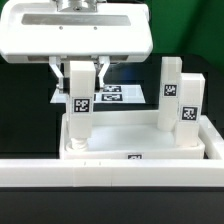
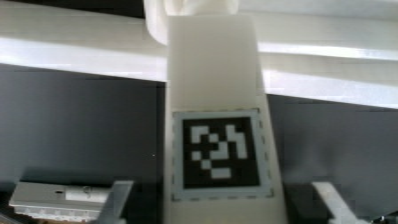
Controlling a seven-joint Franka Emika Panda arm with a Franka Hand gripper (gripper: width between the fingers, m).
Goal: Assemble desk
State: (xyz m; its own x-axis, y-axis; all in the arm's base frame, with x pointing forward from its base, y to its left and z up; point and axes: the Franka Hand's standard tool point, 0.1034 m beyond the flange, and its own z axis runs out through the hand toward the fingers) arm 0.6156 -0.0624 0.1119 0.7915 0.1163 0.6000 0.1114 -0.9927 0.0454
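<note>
Three legs stand upright on the tabletop [image 1: 140, 135] in the exterior view; my gripper [image 1: 84, 72] clasps the leg [image 1: 80, 100] at the view's left. In the wrist view that leg [image 2: 217, 120] runs lengthwise between my fingers [image 2: 103, 198]

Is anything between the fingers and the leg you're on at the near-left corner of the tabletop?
Nothing visible. The gripper straddles the upright leg, which stands at a corner of the tabletop. In the wrist view the leg fills the gap, with a finger on either side. Both touch it.
</note>
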